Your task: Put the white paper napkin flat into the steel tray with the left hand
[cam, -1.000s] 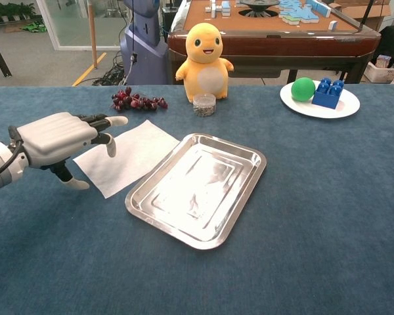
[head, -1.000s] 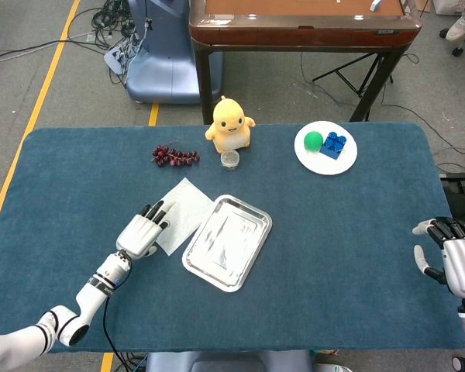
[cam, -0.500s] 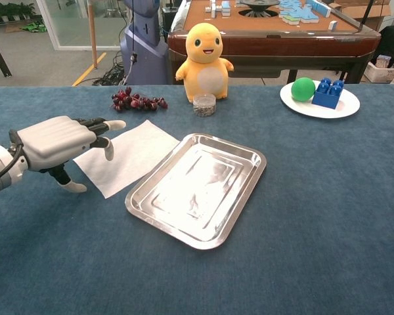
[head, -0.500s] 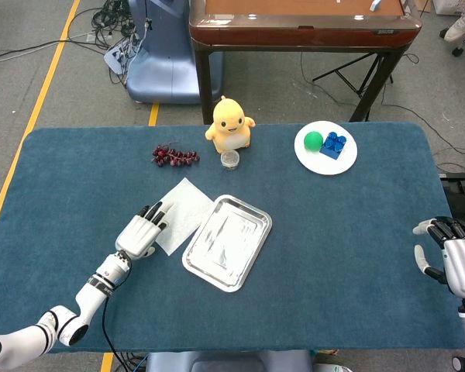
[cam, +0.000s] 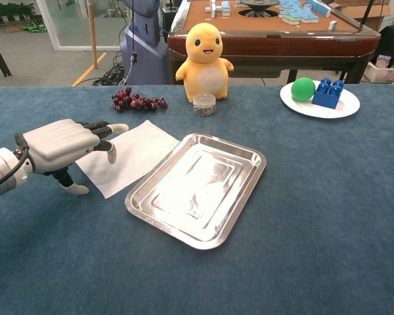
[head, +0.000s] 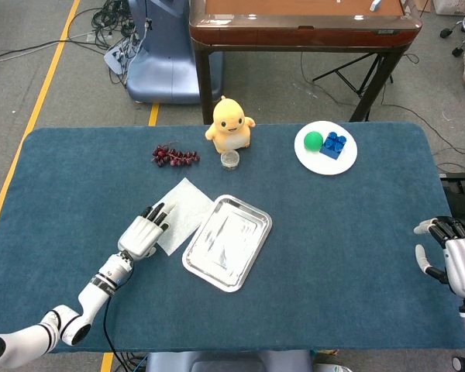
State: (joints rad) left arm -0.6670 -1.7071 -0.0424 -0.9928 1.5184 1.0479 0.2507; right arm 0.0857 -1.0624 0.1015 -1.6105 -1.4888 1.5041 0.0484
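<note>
White and thin, the paper napkin (cam: pixel 129 155) lies flat and unfolded on the blue tablecloth (cam: pixel 328 216), a rough square turned cornerwise, with one edge running just beside the left rim of the steel tray (cam: pixel 198 187); whether it touches the rim cannot be told. Its surface looks smooth, with no creases showing. The tray is shallow, rectangular and shiny, set at a slant, with nothing in it. The left hand (cam: pixel 60 145) hovers palm down over the napkin's left corner, fingers stretched forward and apart, thumb hanging below, holding nothing. Farther back stand a bunch of dark red grapes (cam: pixel 137 101), a yellow plush toy (cam: pixel 205 61) and a small clear jar (cam: pixel 204 104) in front of it. A white plate (cam: pixel 302 104) at the right rear carries a green ball (cam: pixel 303 88) and a blue building block (cam: pixel 328 92). The right hand (head: pixel 452 252) sits at the table's right edge in the head view, fingers loosely curled and empty.
</note>
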